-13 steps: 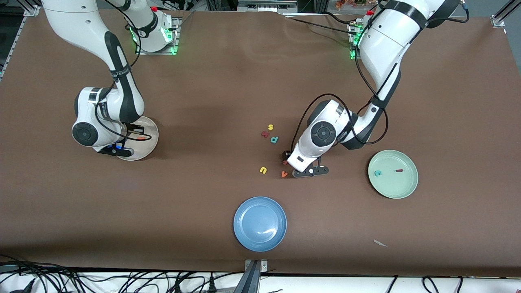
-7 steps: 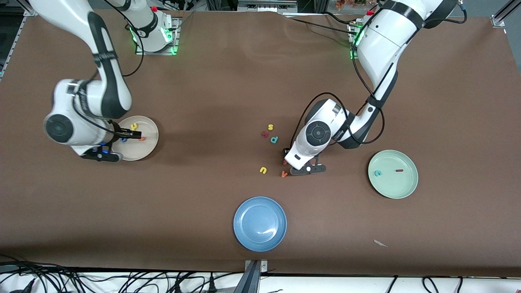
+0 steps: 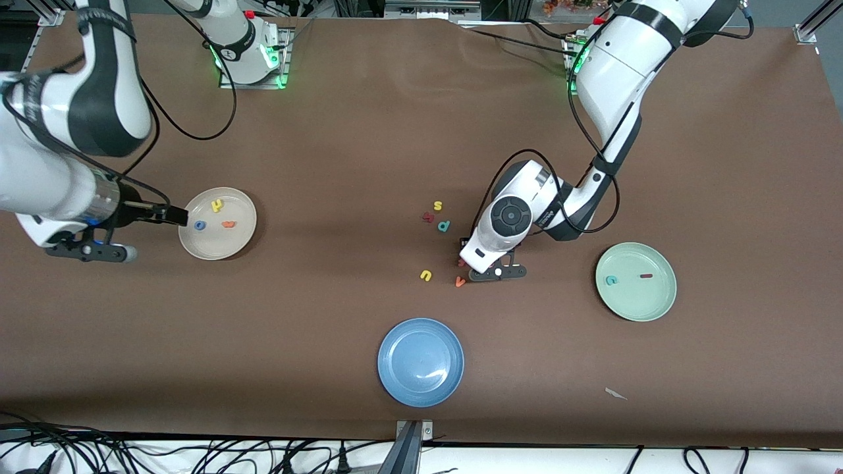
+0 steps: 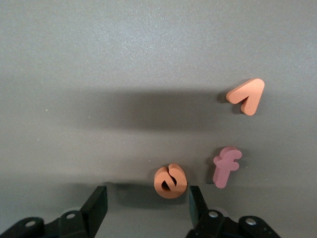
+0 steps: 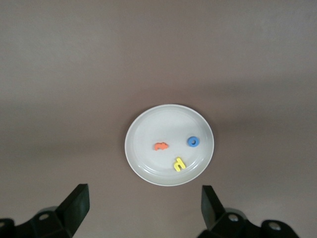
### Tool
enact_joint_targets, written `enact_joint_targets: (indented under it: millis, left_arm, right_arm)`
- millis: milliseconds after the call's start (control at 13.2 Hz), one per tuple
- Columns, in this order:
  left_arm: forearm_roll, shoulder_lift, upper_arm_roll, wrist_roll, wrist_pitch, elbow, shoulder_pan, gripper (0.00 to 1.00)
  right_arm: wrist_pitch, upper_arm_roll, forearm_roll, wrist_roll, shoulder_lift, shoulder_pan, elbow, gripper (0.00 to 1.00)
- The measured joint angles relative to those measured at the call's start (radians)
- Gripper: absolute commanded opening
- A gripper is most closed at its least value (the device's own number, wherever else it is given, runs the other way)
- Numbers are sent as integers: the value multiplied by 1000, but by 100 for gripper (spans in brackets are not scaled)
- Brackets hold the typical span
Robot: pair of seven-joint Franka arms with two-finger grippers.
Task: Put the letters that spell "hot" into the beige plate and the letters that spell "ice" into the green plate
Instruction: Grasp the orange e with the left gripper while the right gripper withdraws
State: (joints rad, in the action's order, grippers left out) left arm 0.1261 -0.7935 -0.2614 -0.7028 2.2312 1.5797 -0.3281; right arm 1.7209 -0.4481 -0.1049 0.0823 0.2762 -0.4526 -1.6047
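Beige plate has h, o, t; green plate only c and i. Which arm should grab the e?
Left. The left gripper is low over the table with open fingers on either side of the orange e, not far from the green plate. The right gripper is open, up by the beige plate.

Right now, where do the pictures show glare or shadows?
Front view: white glare streak on the blue plate. Left wrist view: dark shadow band on the table above the e. Right wrist view: soft shadow band above the beige plate, even light inside it.
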Motion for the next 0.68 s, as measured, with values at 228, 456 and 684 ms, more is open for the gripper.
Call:
enact_joint_targets:
  millis: [228,456,684]
  left_arm:
    - [0,-4,0,0,0,0,-3,69]
    - [0,-5,0,-9,0,-1,-10,65]
    - [0,-7,0,-25,0,-3,-14,61]
  right_arm:
    - [-6,0,0,0,-49,0,22,100]
    - [-22,0,0,14,-64,0,23,100]
    - [-25,8,0,42,-64,-10,23,100]
